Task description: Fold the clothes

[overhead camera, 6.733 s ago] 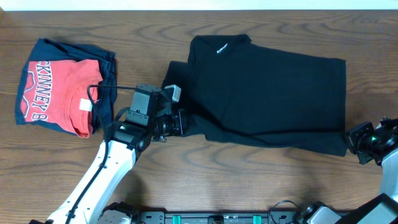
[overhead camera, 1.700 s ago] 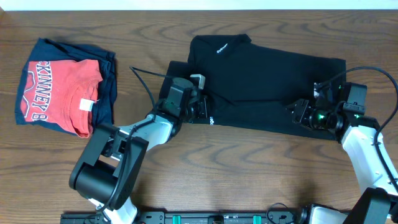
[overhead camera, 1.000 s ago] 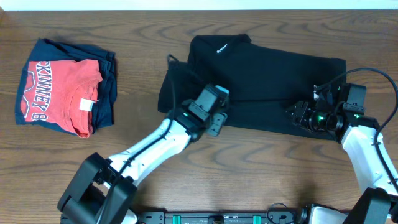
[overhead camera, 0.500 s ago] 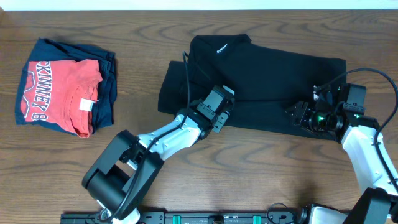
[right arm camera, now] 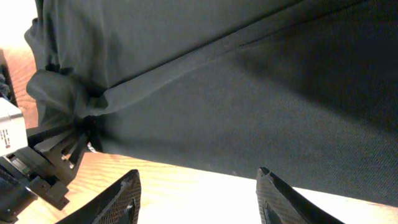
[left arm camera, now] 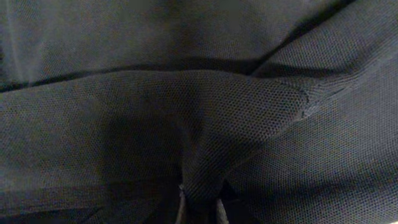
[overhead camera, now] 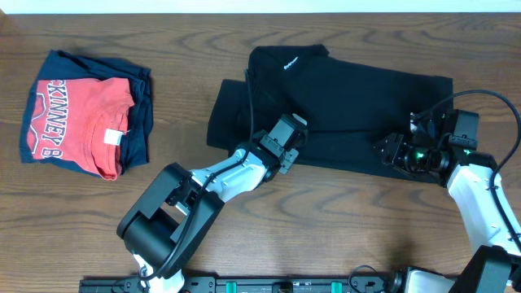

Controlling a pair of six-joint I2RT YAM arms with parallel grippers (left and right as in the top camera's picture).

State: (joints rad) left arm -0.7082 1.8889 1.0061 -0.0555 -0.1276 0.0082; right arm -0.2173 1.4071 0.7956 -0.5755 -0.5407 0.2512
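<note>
One black shirt with a small white logo near the neck lies spread across the back of the table. My left gripper [overhead camera: 291,153] is at the shirt's near edge, shut on a pinched-up ridge of the black fabric [left arm camera: 186,93]. That ridge stands between my left gripper [left arm camera: 199,208]'s two pale fingertips. My right gripper [overhead camera: 384,151] sits at the near edge further right. In its wrist view my right gripper [right arm camera: 199,202] is open over bare wood, just short of the shirt [right arm camera: 249,81]. The left gripper [right arm camera: 56,149] and the bunched cloth show at the left there.
A folded red T-shirt [overhead camera: 77,114] with white letters lies on a navy garment [overhead camera: 140,106] at the far left. Bare wooden table [overhead camera: 326,220] runs along the front, crossed by both arms.
My left gripper has closed on a fold of the black shirt at its near edge; half a second ago its jaws were apart there. The right arm has moved left and its gripper has opened.
</note>
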